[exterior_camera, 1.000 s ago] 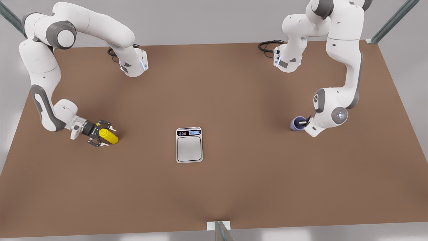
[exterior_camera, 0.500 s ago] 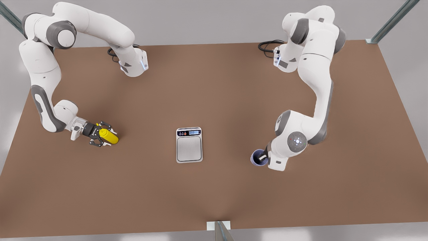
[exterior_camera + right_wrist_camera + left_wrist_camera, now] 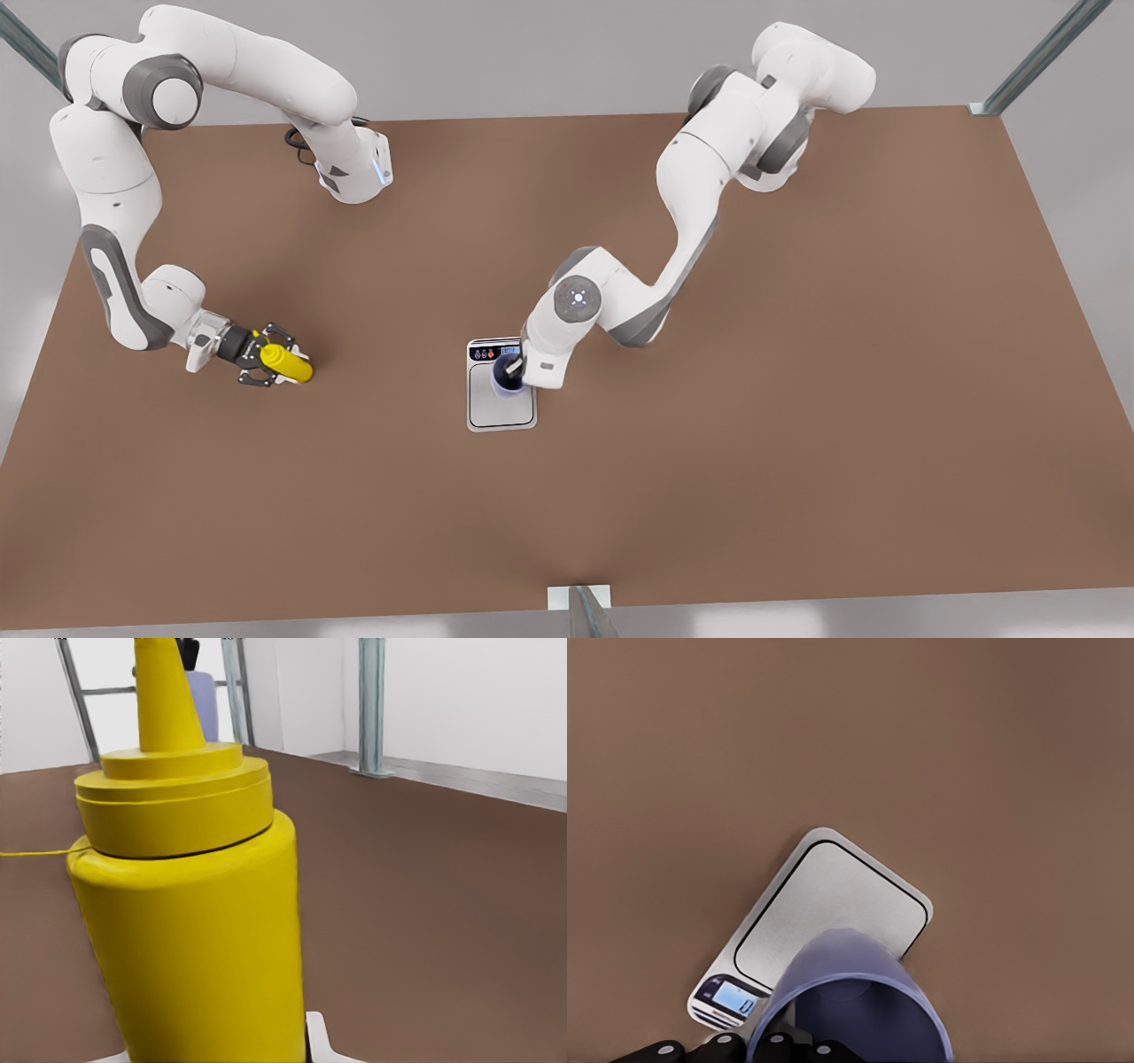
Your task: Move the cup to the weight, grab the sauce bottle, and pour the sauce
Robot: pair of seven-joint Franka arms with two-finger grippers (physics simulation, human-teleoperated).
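Brown table [image 3: 797,443]: left gripper [image 3: 512,372] clamped the cup [image 3: 505,379] above the scale [image 3: 501,409]; lower it squarely. Right gripper [image 3: 266,361] straddled the bottle [image 3: 287,363], grip unclear.

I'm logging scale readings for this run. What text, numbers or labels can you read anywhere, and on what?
Kitchen scale display: lit, with dark digits, too blurred to read.
Buttons beside the display: coloured, any markings too small to read.
Yellow sauce bottle: no label or print.
Lavender cup: no markings.
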